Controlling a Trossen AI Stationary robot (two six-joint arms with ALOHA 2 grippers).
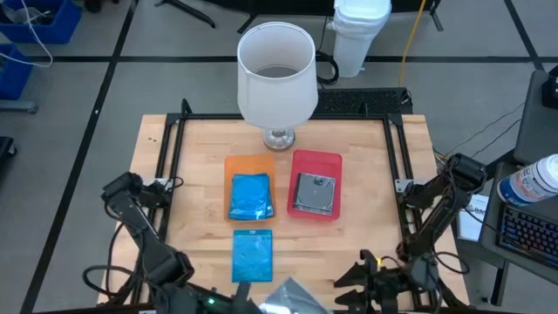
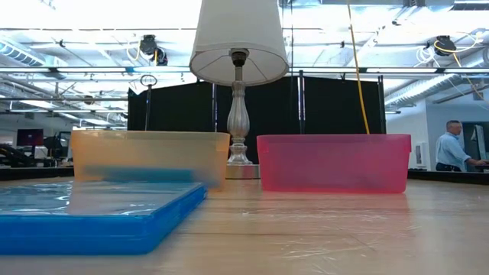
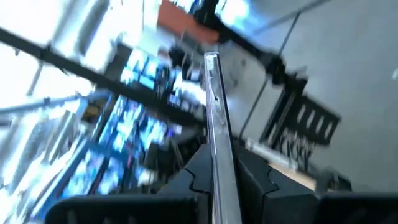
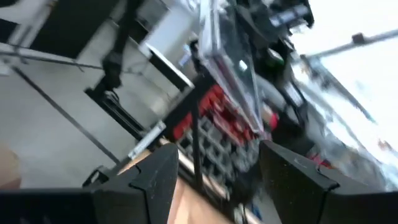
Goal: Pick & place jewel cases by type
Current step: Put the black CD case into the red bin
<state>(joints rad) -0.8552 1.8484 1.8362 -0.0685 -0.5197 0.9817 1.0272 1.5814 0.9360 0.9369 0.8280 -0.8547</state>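
Observation:
My left gripper [image 3: 214, 171] is at the table's near edge [image 1: 248, 301], shut on a clear/grey jewel case [image 1: 292, 298] that shows edge-on in the left wrist view [image 3: 212, 93]. My right gripper [image 1: 356, 277] is open and empty just right of that case, which also shows in the right wrist view [image 4: 227, 74]. A blue jewel case [image 1: 253, 255] lies flat on the table near the front. Another blue case [image 1: 251, 196] lies in the orange tray [image 1: 235, 164]. A grey case [image 1: 312, 194] lies in the red tray [image 1: 333, 161]. My left gripper pinches the clear/grey case between its two fingers, on the case's two flat faces by one edge [image 3: 219, 155]. The case sticks out ahead of the fingers. It is lifted clear of the table.
A white-shaded table lamp [image 1: 277, 74] stands at the table's far middle, behind the two trays. A black frame [image 1: 174, 139] runs along the table's far and side edges. Bare wood lies left and right of the trays. A person [image 2: 452, 145] is in the room beyond.

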